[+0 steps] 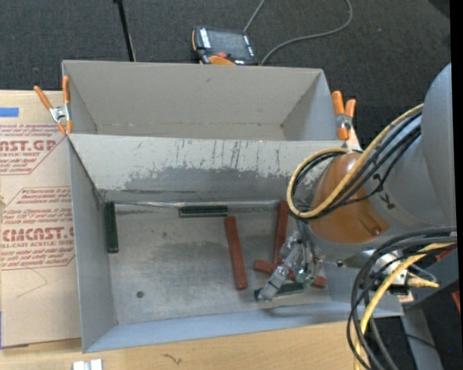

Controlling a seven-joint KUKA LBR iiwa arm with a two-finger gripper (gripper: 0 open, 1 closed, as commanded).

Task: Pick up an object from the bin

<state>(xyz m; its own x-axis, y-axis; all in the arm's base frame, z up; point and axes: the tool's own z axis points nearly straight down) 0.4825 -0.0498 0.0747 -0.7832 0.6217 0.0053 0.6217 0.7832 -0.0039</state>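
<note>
My gripper [289,268] is low in the bin's front right corner, under the orange wrist cover. Just below its tip lies a small dark green piece [275,291] on the bin floor, close to the front wall. A short red-brown piece [262,266] lies right beside the gripper on its left. A red-brown stick [281,229] runs upright behind the gripper, its lower end hidden by it. A longer red-brown stick [235,253] lies a little further left, apart from the gripper.
A dark green stick [110,227] lies along the left wall. A dark flat bar [203,211] rests at the foot of the back wall. The arm and its cables cover the bin's right side.
</note>
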